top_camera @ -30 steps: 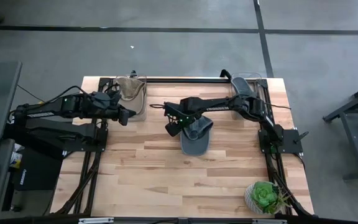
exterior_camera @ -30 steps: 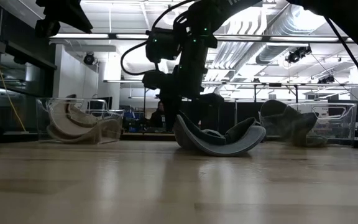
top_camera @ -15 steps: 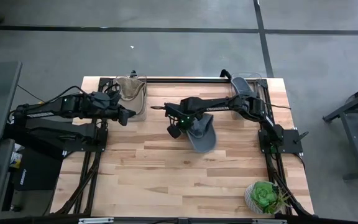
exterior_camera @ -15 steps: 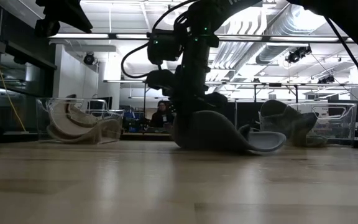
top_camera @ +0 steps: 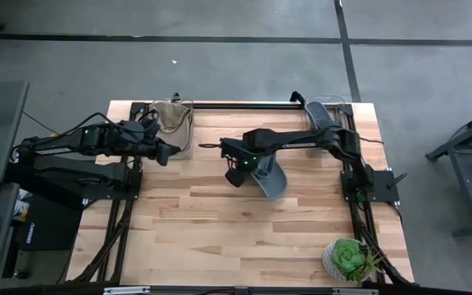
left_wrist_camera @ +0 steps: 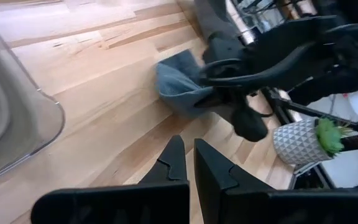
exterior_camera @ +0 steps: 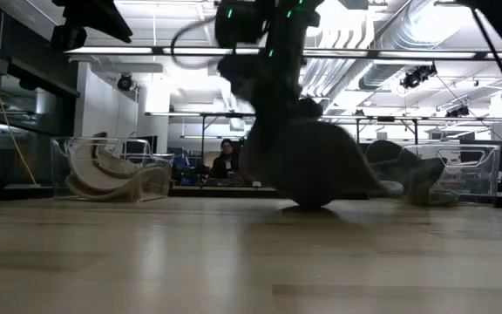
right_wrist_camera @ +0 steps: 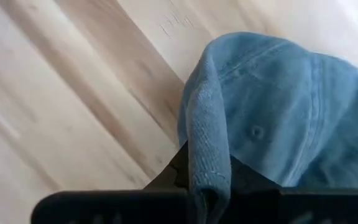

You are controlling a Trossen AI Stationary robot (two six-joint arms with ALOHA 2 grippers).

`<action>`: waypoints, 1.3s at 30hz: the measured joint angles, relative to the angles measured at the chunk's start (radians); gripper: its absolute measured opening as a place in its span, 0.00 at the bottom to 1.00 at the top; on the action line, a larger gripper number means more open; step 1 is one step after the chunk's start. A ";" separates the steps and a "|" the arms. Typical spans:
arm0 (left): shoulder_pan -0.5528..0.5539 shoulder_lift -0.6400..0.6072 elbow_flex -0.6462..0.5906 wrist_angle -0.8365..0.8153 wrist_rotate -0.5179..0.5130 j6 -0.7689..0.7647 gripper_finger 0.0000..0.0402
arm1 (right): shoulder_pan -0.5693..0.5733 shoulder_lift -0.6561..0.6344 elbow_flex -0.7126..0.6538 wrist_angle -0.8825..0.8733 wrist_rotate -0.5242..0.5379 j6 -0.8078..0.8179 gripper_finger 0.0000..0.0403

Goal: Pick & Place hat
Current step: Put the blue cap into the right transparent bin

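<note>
Mid-table: right gripper (top_camera: 244,168) clamped on blue hat (top_camera: 270,177), tilted, touching wood. Near left bin (top_camera: 173,123): left gripper (top_camera: 169,153) closed, empty

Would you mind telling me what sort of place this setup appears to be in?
Probably an industrial lab or workshop: exposed ceiling ducts overhead, a bare concrete floor around the wooden table, and a person seated at workstations behind.

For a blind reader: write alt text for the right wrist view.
The right claw is shut on the edge of a blue hat, which fills much of the frame's right side. Pale wooden table lies beyond it.
</note>
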 joint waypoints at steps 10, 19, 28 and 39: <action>0.000 0.042 0.000 0.124 0.005 0.000 0.00 | 0.067 -0.233 0.000 -0.155 0.229 -0.158 0.01; 0.000 0.218 -0.001 0.354 0.163 0.000 0.00 | 0.129 -0.401 0.001 -0.286 0.442 -0.414 0.01; 0.000 0.381 0.000 0.691 0.222 -0.025 0.07 | 0.236 -0.490 0.001 -0.327 0.483 -0.603 0.01; 0.007 0.522 -0.002 0.956 0.172 -0.341 0.50 | 0.397 -0.499 0.001 -0.418 0.625 -0.714 0.01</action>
